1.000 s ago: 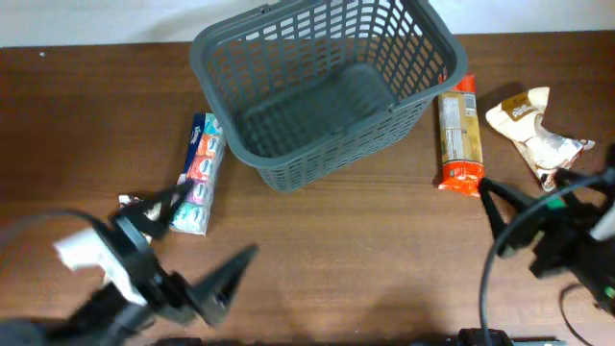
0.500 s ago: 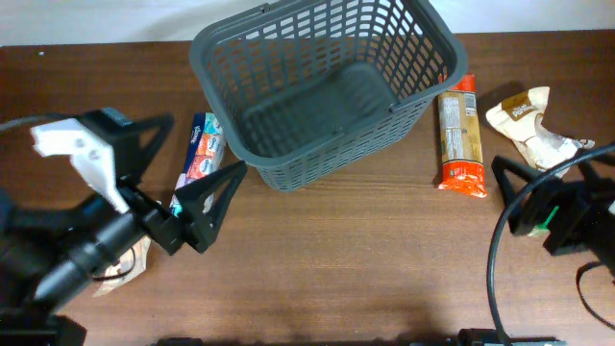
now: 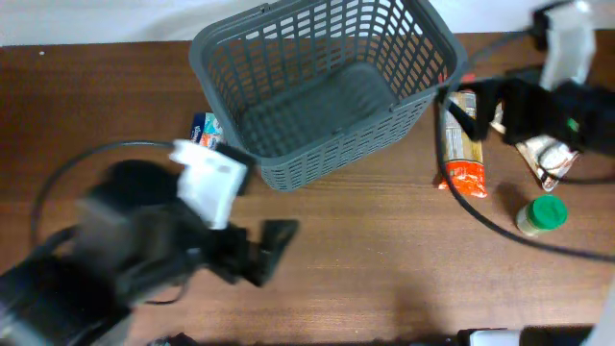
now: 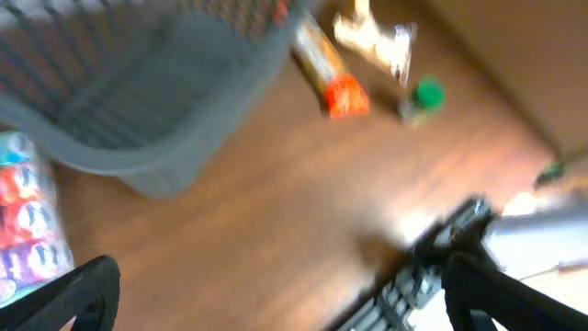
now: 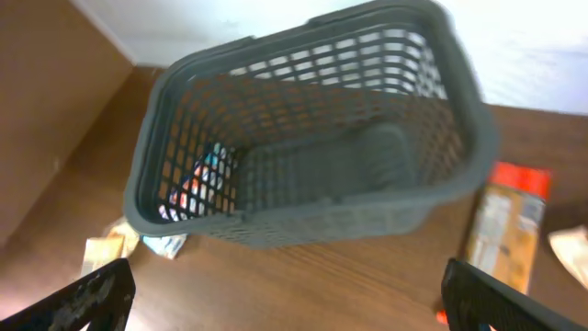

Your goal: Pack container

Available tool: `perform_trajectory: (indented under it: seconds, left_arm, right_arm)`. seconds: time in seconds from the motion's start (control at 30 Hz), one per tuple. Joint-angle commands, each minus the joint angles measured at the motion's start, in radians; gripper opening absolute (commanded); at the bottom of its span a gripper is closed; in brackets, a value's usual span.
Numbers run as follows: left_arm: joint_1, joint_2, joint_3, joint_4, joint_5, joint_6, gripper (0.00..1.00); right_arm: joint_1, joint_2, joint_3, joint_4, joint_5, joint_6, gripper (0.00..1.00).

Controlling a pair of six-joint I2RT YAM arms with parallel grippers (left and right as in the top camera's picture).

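Nearest me, my left jaws stand wide apart and empty over the table (image 3: pixel 384 279), the arm blurred. Beyond, the right arm's cable (image 3: pixel 480 215) loops high above the table, well clear of the green-capped bottle (image 3: pixel 541 213). My right jaws, also apart, hold nothing. The dark grey shopping basket (image 3: pixel 317 163) sits empty at the far edge.
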Motion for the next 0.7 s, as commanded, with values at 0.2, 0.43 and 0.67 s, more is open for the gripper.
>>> perform_trajectory:
  seconds: [0.2, 0.43, 0.67]
  left_arm:
    - [-0.462, 0.270, 0.006, -0.083, -0.518, -0.254, 1.00]
    - [-0.467, 0.338, 0.006, -0.096, -0.363, -0.265, 1.00]
    - [-0.467, 0.338, 0.006, -0.124, -0.341, -0.265, 1.00]
  right_arm:
    - [0.142, 0.091, 0.073, -0.040, 0.240, -0.049, 0.99]
    - [0.144, 0.207, 0.073, -0.026, 0.215, -0.253, 0.99]
    - [0.144, 0.292, 0.073, 0.068, 0.216, -0.232, 0.99]
